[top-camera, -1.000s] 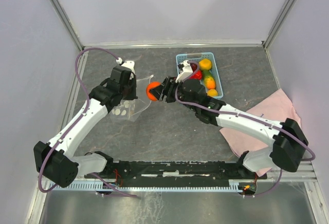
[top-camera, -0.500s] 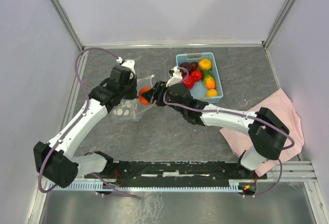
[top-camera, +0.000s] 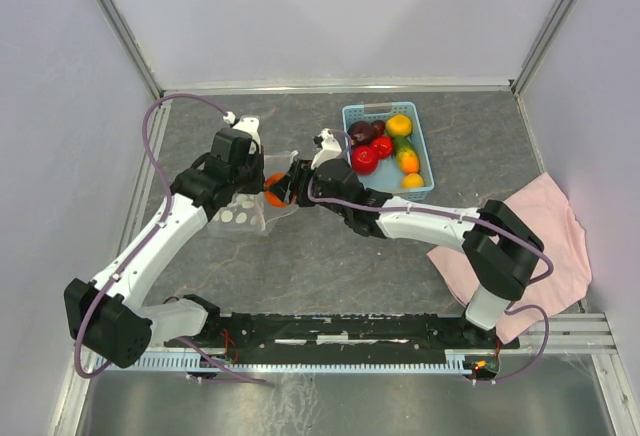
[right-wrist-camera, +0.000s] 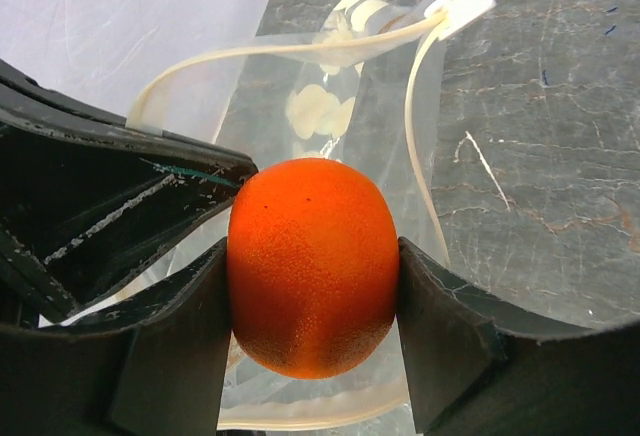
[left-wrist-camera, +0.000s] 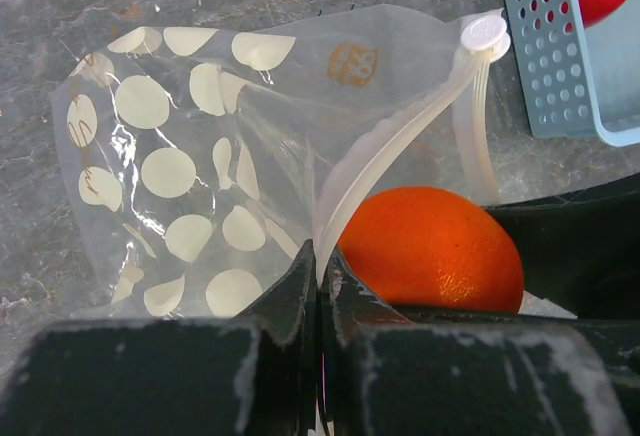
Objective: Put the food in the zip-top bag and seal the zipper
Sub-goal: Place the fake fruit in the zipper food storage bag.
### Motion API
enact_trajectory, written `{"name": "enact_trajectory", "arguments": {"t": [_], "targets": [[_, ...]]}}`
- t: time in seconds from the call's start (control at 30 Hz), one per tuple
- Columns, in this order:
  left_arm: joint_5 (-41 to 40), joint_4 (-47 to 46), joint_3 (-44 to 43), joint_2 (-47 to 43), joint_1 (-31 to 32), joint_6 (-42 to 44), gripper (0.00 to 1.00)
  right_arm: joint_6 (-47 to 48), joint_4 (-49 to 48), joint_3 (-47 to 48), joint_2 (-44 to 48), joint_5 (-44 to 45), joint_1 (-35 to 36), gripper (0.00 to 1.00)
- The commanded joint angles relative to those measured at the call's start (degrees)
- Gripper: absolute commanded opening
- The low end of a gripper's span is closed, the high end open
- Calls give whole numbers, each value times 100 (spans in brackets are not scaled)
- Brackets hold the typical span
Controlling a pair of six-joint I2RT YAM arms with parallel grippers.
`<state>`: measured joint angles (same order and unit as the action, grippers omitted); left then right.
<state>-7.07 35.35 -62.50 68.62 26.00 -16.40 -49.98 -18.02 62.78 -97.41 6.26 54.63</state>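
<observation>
while the orange (right-wrist-camera: 312, 281) sits squeezed between the two black fingers of the right claw (right-wrist-camera: 312, 291), it hangs right at the mouth of the bag (left-wrist-camera: 190, 156). the pale zipper (left-wrist-camera: 400, 146) bows open in a loop beside it. whether the orange is past the zipper i cannot tell. the bag is clear with white dots and lies floppy on the table (top-camera: 330, 266), a small white tab at the zipper's far end. the left claw (left-wrist-camera: 320, 271) is pinched tight on the near lip of the bag at the zipper, holding that lip up, with the orange just beside its fingers.

the right arm (top-camera: 430, 221) stretches low from its base on the right, across the table toward the left, fingers pointing at the bag's mouth. the left arm (top-camera: 160, 236) reaches forward from its base on the left, wrist bent down over the bag. the two claws nearly meet.

just behind the right wrist stands a light blue basket (top-camera: 428, 161) holding more food (top-camera: 364, 159): red, dark purple, yellow-orange and green pieces. a pink cloth (top-camera: 555, 226) lies at the right edge, partly under the right arm. the table is grey and marbled, with pale walls (top-camera: 330, 16) on three sides and metal posts at the far corners.
</observation>
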Motion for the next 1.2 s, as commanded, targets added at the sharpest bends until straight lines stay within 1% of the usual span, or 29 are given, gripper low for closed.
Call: {"name": "enact_trajectory", "arguments": {"t": [0.0, 0.17, 0.3, 0.53, 0.63, 0.87, 1.0, 1.17], "targets": [[172, -302, -8, -166, -6, -137, 3, 225, -204, 388, -165, -437, 39, 42], [136, -327, 10, -191, 1, -146, 3, 408, -70, 358, -163, -453, 39, 52], [122, -332, 10, -208, 4, -153, 3, 500, -47, 331, -98, -556, 33, 62], [115, -339, 17, -208, 1, -153, 3, 671, 134, 446, -69, -721, 37, 76], [113, -344, 19, -206, -3, -153, 3, 845, 358, 586, 25, -825, 33, 81], [60, -346, 27, -275, -1, -153, 3, 1435, 1094, 742, 464, -512, 27, 83], [-59, -345, 29, -342, -14, -169, 3, 1976, 1726, 863, 758, -183, 18, 83], [-40, -456, 89, -487, -41, -183, 3, 2377, 2443, 967, 1045, 830, 5, 82]]}}
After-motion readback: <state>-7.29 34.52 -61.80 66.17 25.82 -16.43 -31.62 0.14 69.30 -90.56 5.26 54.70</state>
